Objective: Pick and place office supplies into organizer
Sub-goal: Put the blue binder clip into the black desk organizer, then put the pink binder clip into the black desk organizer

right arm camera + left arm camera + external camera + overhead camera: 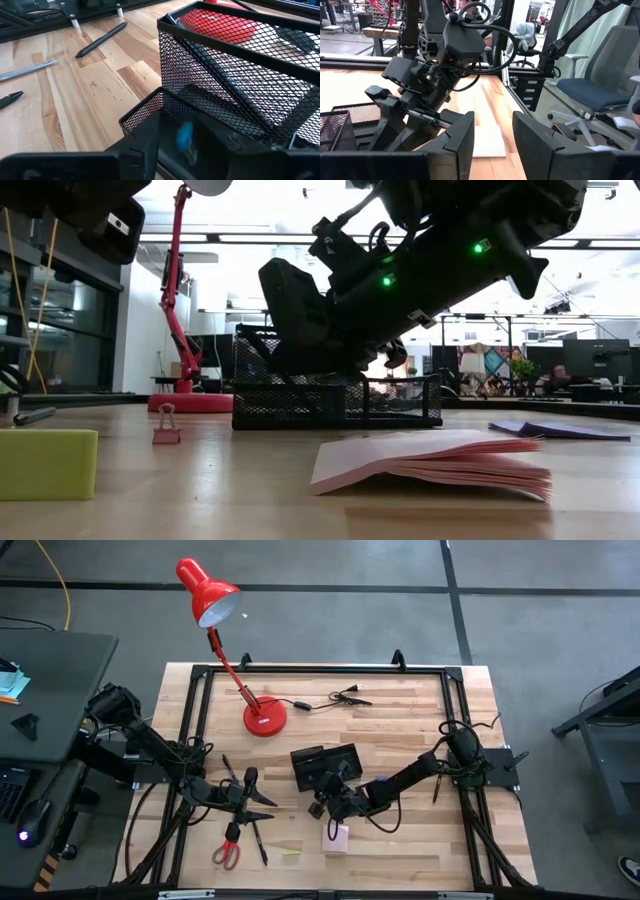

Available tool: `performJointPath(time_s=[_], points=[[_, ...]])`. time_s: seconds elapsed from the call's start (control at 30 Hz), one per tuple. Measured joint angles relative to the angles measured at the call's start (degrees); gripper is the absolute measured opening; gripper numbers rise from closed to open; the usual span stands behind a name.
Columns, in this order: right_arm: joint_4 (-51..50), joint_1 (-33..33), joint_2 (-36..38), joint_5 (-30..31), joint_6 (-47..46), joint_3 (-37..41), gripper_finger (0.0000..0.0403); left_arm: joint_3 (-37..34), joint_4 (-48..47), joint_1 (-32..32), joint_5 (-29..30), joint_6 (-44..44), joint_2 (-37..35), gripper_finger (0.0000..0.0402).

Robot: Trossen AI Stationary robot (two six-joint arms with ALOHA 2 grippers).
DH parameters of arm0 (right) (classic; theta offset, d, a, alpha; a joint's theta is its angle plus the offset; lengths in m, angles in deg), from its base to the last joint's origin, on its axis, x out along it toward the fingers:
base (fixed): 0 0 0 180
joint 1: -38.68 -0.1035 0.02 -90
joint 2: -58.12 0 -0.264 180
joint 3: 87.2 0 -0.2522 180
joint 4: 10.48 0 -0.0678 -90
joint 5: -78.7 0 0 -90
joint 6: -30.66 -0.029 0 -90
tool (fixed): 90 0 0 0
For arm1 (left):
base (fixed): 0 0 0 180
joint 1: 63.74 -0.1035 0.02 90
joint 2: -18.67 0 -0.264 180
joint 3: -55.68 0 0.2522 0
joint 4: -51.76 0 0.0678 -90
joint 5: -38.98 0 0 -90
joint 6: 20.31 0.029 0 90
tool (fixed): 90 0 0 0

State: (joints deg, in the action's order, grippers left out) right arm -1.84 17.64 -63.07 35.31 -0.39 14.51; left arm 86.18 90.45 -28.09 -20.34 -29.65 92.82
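Note:
The black mesh organizer (325,762) stands at the table's middle. My right gripper (176,145) hovers over the organizer's low front compartment (150,107), its fingers apart, with a small blue thing (185,138) between them. My left gripper (492,145) waits open and holding nothing to the organizer's left, pointing level at the right arm. The red-handled scissors (228,852) and black pens (258,840) lie near the table's front left. A pale pink sticky pad (440,460) lies flat just in front of the organizer, and a purple one (555,428) to its right. My right gripper has the small blue thing (185,138) in the gap between its fingers, above the organizer's front compartment. The thing is narrower than the gap. Whether either finger touches it, I cannot tell.
A red desk lamp stands on its base (264,717) at the far left of the table, with a black cable and plug (340,697) beside it. A yellow-green block (45,463) and a small pink binder clip (165,430) sit near the front. More pens (100,40) lie left of the organizer.

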Motion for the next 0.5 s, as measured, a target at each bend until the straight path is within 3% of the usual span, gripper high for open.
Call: performJointPath(time_s=[0.23,0.5], points=[[0.33,-0.11,-0.02,-0.66,0.74,0.0,0.0113,0.0,-0.17,0.0,0.0,0.02,0.0,0.0124],[6.12,-2.37,-0.02,-1.18,10.21,0.0,0.0113,0.01,-1.23,0.0,0.0,0.02,0.0,0.0124]])
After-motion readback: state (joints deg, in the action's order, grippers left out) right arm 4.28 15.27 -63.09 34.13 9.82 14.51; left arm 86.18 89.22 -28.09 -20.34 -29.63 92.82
